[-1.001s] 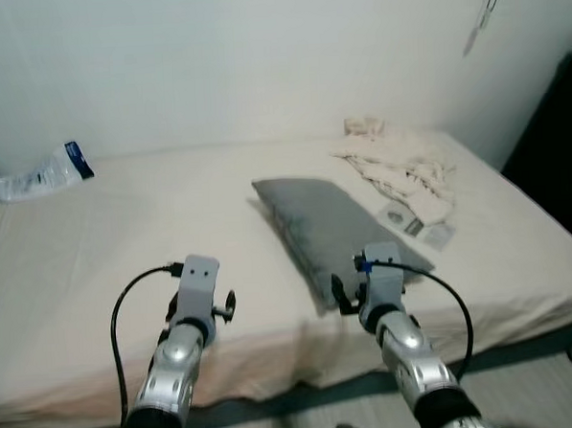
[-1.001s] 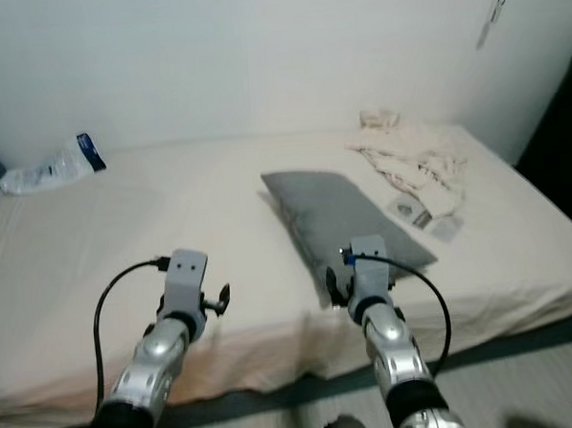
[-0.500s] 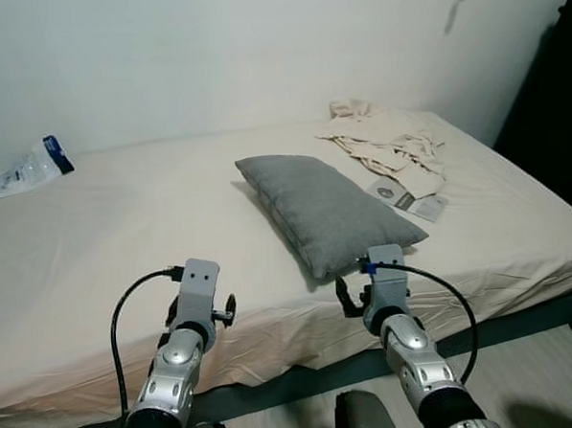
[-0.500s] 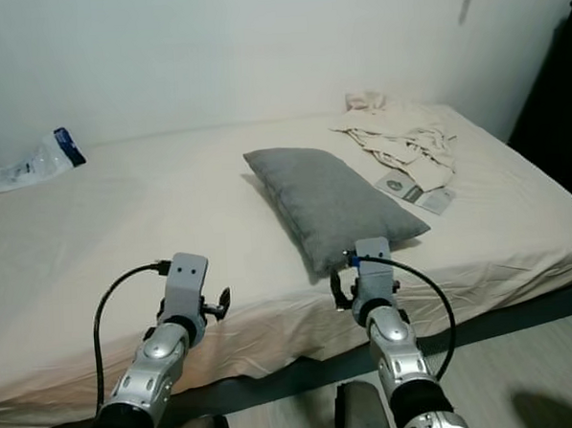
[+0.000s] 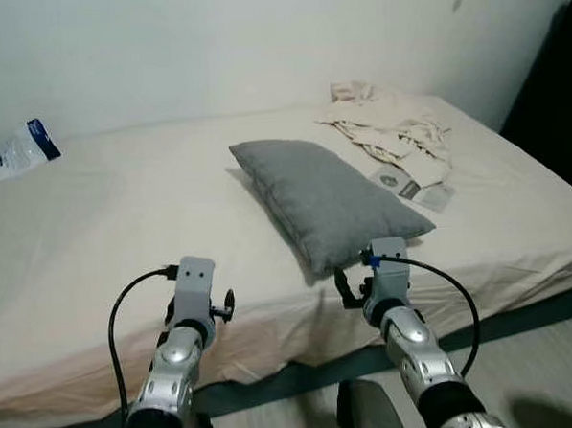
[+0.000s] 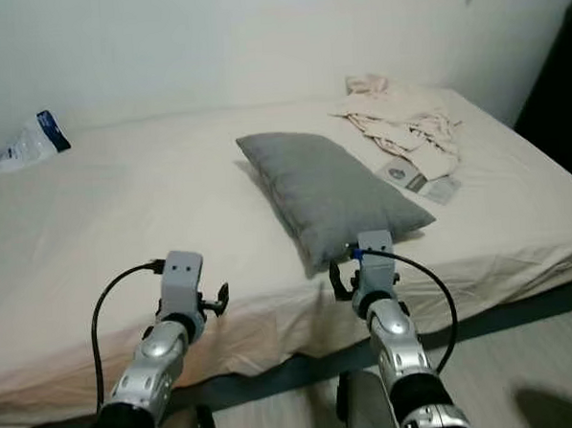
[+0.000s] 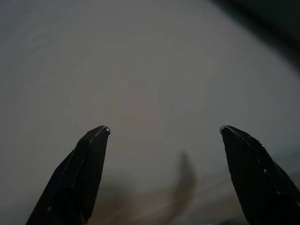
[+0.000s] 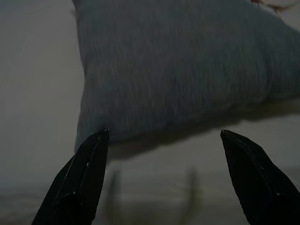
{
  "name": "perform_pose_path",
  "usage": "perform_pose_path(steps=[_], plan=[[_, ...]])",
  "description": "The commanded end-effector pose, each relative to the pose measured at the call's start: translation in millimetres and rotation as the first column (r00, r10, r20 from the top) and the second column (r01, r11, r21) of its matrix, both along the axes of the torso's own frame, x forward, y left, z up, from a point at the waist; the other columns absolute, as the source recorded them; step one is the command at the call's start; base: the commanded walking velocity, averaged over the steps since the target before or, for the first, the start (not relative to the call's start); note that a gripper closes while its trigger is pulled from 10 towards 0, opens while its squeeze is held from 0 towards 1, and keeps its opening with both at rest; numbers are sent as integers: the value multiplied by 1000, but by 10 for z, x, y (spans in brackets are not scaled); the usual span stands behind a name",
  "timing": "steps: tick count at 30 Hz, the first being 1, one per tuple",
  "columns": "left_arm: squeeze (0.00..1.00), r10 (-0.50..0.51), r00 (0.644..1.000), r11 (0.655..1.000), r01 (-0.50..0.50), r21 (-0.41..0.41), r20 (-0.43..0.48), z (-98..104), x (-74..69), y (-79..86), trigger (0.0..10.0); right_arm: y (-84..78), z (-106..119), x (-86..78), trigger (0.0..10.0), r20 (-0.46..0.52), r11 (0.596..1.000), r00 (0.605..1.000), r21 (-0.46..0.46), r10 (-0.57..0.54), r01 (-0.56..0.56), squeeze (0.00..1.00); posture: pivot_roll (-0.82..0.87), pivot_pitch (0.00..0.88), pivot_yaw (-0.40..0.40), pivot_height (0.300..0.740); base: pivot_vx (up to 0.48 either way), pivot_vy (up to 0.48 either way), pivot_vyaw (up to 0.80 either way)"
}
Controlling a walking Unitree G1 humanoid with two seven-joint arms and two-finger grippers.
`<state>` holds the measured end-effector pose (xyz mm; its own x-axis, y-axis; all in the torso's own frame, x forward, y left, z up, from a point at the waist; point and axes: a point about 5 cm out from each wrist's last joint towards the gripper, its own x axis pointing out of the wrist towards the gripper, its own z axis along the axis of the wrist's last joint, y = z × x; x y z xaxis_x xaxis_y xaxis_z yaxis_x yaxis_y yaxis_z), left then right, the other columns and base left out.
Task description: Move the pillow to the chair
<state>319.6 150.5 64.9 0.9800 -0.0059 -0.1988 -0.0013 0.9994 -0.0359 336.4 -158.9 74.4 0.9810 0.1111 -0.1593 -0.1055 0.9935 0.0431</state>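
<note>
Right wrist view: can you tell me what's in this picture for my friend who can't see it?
A grey pillow lies on a pale bed sheet, seen close up and dim. The right gripper points at the pillow's near edge, with its two black fingers spread wide apart and touching nothing.

pillow (image 5: 325,198): plain grey | bed sheet (image 5: 105,233): cream | hand fingers (image 8: 79,183): black

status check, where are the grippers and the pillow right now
Both grippers open, raised at the bed's near edge. Right gripper faces the gray pillow, not touching. Left gripper over bare sheet. Clothes pile beyond the pillow, not in the way.
</note>
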Motion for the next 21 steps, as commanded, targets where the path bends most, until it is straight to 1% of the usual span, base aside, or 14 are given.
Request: perform_pose_path(steps=[1,2,4,7,8,9,10,12,14,15,16,17,20,21], plan=[[0,10,1000,998,-10,-61,3,-6,-16,3,10000,-17,55,27,10000,31,1000,1000,25,0,-1,0,-51,85,-19,563,0,0,0],[0,6,1000,997,-5,-82,7,6,-17,9,10000,-38,75,50,10000,36,999,999,51,-6,5,0,-46,105,-18,563,0,0,0],[0,-7,1000,996,8,-92,20,30,-26,15,10000,-73,123,90,10000,56,993,998,116,-17,10,0,-38,122,-15,563,0,0,0],[0,-17,999,997,19,-70,32,47,-51,35,10000,-126,200,145,10000,93,972,995,233,-37,14,0,-24,143,-10,563,0,0,0],[0,-17,999,997,19,-70,32,47,-51,35,10000,-126,200,145,10000,93,972,995,233,-37,14,0,-24,143,-10,563,0,0,0],[0,-14,999,998,16,-66,37,55,-58,56,10000,-157,236,180,10000,100,958,994,286,-47,17,51,-16,155,-8,563,0,0,0],[0,-11,999,998,13,-62,41,66,-59,72,10000,-181,254,202,10000,98,950,993,313,-61,27,192,-1,174,-4,563,0,0,0],[0,-9,999,998,11,-62,46,77,-58,90,10000,-211,268,221,10000,93,941,993,336,-79,43,208,3,181,0,563,0,0,0],[0,-7,999,998,10,-61,53,102,-53,118,10000,-280,294,257,10000,77,926,990,370,-116,80,184,5,184,1,563,0,0,0],[0,-10,998,998,14,-62,58,117,-52,129,10000,-313,306,271,10000,72,925,989,368,-131,96,118,13,193,5,563,0,0,0],[0,-13,998,998,17,-60,61,134,-50,139,10000,-345,332,288,10000,74,927,987,361,-143,107,0,18,200,9,563,0,0,0],[0,-13,998,998,17,-60,61,134,-50,139,10000,-345,332,288,10000,74,927,987,361,-143,107,0,18,200,9,563,0,0,0],[0,-18,998,998,22,-54,68,172,-43,166,10000,-448,448,336,10000,110,938,980,324,-167,123,0,23,209,15,563,0,0,0],[0,-18,998,998,22,-54,68,172,-43,166,10000,-448,448,336,10000,110,938,980,324,-167,123,0,23,209,15,563,0,0,0]])
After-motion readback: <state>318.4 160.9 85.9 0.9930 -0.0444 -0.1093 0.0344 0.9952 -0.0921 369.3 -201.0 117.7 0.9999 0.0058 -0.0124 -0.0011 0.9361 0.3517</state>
